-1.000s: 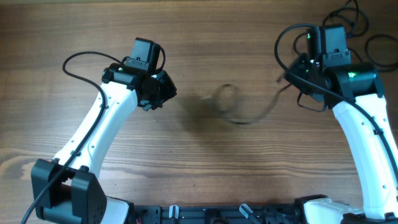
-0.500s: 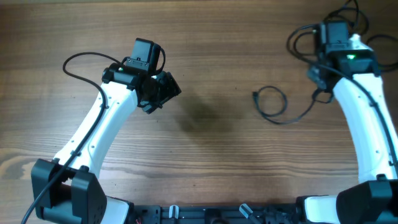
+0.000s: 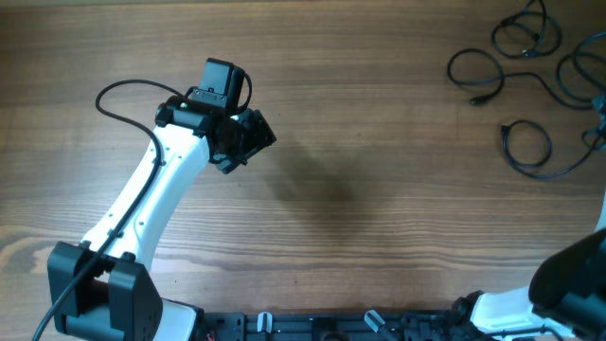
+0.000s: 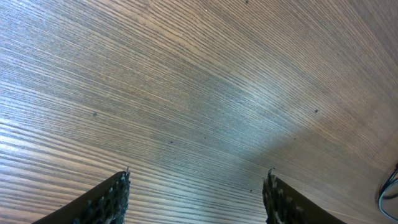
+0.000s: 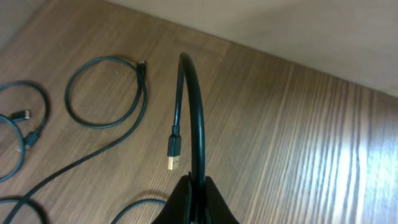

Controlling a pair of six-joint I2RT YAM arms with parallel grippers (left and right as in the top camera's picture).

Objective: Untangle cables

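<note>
The cables (image 3: 526, 38) lie at the far right end of the bench (image 3: 379, 95), and I can't read them fully. Overhead, the frame edge cuts off several of the loops, and in the top corner the strands overlap too much for me to count them. One looped cable (image 3: 527, 147) hangs apart on my side of that cluster, its tail trailing off toward the right edge.

My right end effector (image 5: 196, 184) is out of the overhead view. On its wrist camera the fingers are pressed together on a pinched cable (image 5: 200, 118). This rises straight out of the fingers up the frame, bends over in a tight arch, and its short end drops back with the gold-tipped plug (image 5: 173, 155) pointing down toward the fingers. This is the looped one seen from above. Other loops lie flat on the wood to the left behind it.

My left end effector (image 3: 251, 137) hangs well apart from all of this, over bare wood left of centre. Its fingers (image 4: 115, 193) are spread wide with nothing between them. A pale curve at the right edge of that wrist view is too cropped to identify.
</note>
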